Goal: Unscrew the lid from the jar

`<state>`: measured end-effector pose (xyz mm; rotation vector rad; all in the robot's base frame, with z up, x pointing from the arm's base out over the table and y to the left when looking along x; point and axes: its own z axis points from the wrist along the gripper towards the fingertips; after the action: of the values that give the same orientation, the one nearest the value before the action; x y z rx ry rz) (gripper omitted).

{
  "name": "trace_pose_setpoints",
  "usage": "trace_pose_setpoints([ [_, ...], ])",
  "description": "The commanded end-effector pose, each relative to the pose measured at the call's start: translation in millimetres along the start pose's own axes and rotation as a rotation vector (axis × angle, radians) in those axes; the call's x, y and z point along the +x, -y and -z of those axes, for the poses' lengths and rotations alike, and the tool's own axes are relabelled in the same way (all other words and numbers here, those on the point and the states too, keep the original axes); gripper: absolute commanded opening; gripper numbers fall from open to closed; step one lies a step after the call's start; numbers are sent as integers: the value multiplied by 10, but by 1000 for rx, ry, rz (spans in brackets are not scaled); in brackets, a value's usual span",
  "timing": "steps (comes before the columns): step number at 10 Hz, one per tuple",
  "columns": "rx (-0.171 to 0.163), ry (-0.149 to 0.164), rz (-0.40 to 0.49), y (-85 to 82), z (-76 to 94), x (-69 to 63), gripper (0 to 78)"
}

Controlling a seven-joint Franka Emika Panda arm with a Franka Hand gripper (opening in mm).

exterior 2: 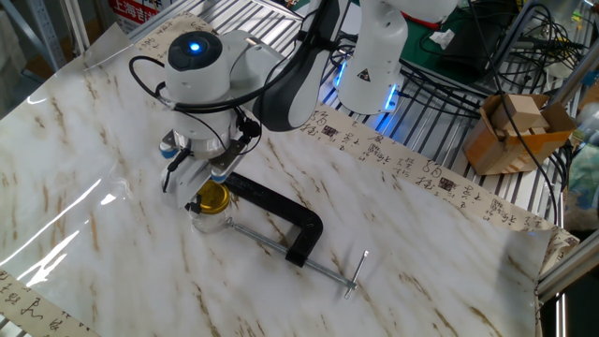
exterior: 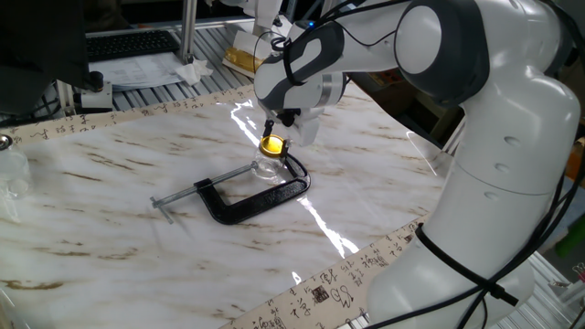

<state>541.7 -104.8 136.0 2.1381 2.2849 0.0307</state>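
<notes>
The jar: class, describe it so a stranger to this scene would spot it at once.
Find the black C-clamp lying on the marble table. The jar sits between its jaws, under the gripper. It is small clear glass, topped by the only bright yellow lid.
</notes>
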Motion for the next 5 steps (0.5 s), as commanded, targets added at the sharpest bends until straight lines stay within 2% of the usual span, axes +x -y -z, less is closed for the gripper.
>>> trace_pose_setpoints([
  [1, 39, -21, 274, 7, -13, 7, 11],
  [3, 40, -20, 306, 6, -13, 9, 11],
  [5, 40, -17, 395, 6, -10, 15, 11],
])
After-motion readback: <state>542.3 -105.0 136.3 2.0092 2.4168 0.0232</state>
